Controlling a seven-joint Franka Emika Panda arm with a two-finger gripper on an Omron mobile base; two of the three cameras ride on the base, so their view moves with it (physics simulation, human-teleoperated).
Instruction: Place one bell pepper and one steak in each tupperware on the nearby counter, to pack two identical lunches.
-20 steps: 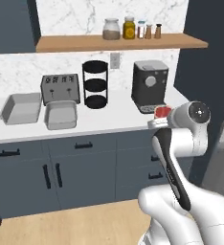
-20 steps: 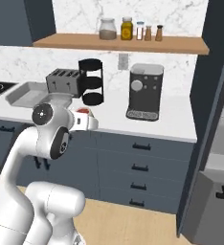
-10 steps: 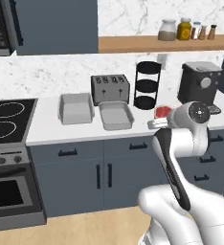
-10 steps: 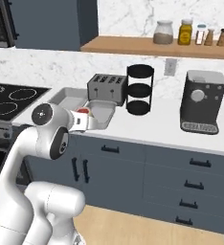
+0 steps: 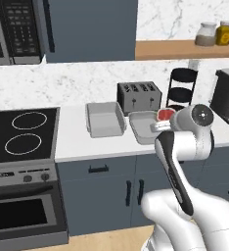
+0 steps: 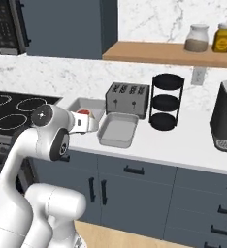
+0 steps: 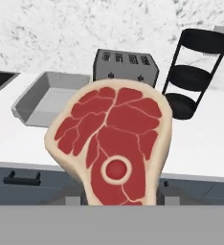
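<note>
My gripper point(image 7: 119, 203) is clamped on the steak point(image 7: 111, 146) at its narrow lower end, holding it upright in the air in front of the counter point(image 7: 200, 148). It looks like a flat raw slab, light, probably floppy and slick, so the pinch at one edge could let it swing; a hold nearer the middle would be steadier. Beyond it are two grey trays, one point(image 5: 104, 119) nearer the stove and one point(image 5: 142, 126) beside it, both bare as far as I see. Behind them sits the toaster point(image 7: 126, 66). No readable labels or writing.
</note>
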